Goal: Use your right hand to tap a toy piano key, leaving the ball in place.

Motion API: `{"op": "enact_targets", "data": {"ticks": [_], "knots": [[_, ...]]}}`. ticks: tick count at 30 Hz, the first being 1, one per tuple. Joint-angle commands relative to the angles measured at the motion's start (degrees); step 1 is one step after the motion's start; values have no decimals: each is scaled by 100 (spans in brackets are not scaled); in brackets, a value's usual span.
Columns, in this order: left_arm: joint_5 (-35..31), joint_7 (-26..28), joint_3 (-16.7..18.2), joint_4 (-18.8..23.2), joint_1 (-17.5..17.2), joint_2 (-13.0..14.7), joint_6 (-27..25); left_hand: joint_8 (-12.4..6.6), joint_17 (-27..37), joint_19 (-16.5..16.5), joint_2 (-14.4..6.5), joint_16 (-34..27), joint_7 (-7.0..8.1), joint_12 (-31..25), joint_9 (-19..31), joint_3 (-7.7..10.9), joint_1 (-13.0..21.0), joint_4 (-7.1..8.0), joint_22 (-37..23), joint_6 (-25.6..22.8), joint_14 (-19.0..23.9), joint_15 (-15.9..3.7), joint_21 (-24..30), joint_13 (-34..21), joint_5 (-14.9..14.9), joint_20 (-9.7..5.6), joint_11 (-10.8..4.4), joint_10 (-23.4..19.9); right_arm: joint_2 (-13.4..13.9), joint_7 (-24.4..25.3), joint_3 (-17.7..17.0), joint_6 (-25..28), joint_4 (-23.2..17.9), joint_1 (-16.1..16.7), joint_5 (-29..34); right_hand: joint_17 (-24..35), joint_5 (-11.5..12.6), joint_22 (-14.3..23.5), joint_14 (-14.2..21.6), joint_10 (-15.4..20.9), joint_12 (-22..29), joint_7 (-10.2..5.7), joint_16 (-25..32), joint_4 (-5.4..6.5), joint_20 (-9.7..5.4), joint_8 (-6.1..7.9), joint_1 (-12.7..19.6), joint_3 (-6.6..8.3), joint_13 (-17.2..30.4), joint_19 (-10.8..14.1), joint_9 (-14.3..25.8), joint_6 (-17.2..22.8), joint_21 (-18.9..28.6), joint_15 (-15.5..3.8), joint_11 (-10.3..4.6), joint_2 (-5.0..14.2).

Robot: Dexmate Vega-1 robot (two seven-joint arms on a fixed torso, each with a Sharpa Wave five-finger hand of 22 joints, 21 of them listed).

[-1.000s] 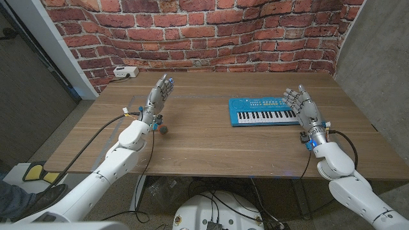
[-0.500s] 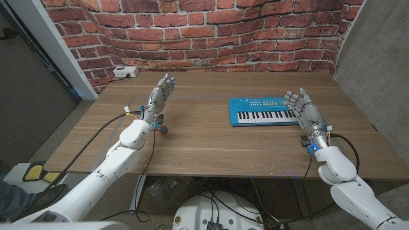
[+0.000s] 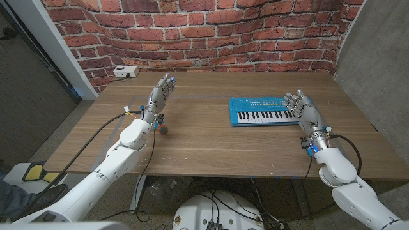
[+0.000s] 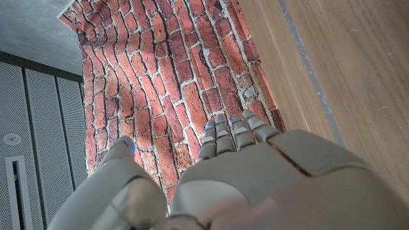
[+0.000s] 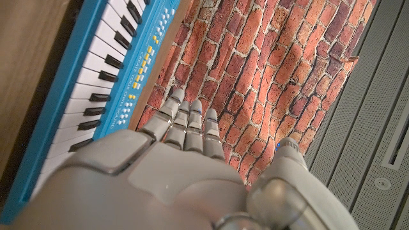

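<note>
Not yet tapped: right hand [image 3: 305,110], fingers together and empty, just beside blue toy piano [image 3: 262,112]; small dark ball [image 3: 164,129] undisturbed by empty, straight-fingered left hand [image 3: 158,97].

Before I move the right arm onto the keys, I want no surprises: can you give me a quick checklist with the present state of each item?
1. Right robot hand holds nothing, fingers together: ok.
2. Right robot hand close beside the toy piano, at its right end: ok.
3. Fingertip lined up over a single key: cannot tell.
4. Ball on the table, far from the piano: ok.
5. Left robot hand holds nothing, beside the ball; whether it touches the ball: cannot tell.
6. Keys free of anything lying on them: ok.
</note>
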State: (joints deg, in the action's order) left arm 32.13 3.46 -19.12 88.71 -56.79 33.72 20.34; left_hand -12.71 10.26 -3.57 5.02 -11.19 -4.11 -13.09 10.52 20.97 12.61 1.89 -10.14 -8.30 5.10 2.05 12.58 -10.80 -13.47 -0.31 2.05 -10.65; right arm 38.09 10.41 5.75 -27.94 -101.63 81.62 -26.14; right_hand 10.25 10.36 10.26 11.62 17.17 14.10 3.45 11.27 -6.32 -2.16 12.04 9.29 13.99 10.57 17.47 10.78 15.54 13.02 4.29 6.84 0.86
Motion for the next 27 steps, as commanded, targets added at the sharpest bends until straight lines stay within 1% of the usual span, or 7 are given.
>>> {"op": "enact_targets", "data": {"ticks": [1,9,12,23,25,26,27], "knots": [[-6,28,47,46,-31,31,22,6,13,-31,6,10,-10,2,15,-2,61,-37,-12,-72,35,0,-30,-10,28,47,-18,-34,-35,375,-43,120,-81,60,577,28,42,20,19,-2,-8,-59,-6,-6,-10,-5,12,-32,13,7,31,9,5,5,1,-31],[6,14,46,5,-40,-2,76,7,14,-37,0,7,-32,4,15,-8,68,-37,-12,-104,62,-10,-34,-10,32,50,-22,-59,-89,688,-43,176,-119,35,1131,30,44,20,-36,-91,-56,-145,-38,-4,-7,-13,5,-40,13,-31,34,6,-23,-13,-8,-30],[7,46,54,25,-55,-6,63,11,14,-41,-2,6,-28,7,15,-10,70,-37,-12,-105,71,-9,-34,-10,33,39,-22,-62,-103,697,-37,177,-79,28,1165,34,49,21,-33,-100,-64,-176,-38,6,-25,-33,0,-35,14,-24,36,-39,-26,-29,-14,-3],[0,55,32,21,-17,-29,28,9,14,-123,-22,-6,-32,-9,16,-16,87,-38,-12,-170,146,-22,-15,-11,40,80,-9,-163,-205,1185,-62,139,30,-22,1960,38,62,20,-33,-127,-87,-196,-42,27,-78,-73,-6,-17,15,29,38,-145,-22,-72,-3,69],[-13,68,25,38,-19,-21,2,11,14,-124,-26,-6,-26,-6,16,-17,90,-39,-13,-175,154,-18,-16,-11,41,76,-10,-165,-233,1213,-34,-2,144,-77,2061,35,70,19,-22,-128,-93,-282,-42,22,-95,-51,25,10,16,46,39,-91,-24,-94,-36,121],[-24,83,23,49,-24,-17,-8,9,14,-125,-27,-5,-24,-5,16,-17,92,-39,-13,-184,154,-21,-17,-11,42,75,-16,-166,-265,1268,-25,-33,181,-99,2134,29,76,17,-2,-172,-115,-355,-42,1,-104,-31,75,39,16,58,39,-36,-30,-108,-120,161],[-26,87,22,57,-27,-15,-13,8,14,-126,-28,-5,-25,-5,16,-17,93,-39,-13,-189,156,-21,-17,-12,42,77,-18,-170,-279,1313,-21,-39,200,-111,2212,25,78,16,6,-169,-116,-403,-43,-13,-111,-13,102,51,16,71,38,15,-31,-111,-154,173]]}}
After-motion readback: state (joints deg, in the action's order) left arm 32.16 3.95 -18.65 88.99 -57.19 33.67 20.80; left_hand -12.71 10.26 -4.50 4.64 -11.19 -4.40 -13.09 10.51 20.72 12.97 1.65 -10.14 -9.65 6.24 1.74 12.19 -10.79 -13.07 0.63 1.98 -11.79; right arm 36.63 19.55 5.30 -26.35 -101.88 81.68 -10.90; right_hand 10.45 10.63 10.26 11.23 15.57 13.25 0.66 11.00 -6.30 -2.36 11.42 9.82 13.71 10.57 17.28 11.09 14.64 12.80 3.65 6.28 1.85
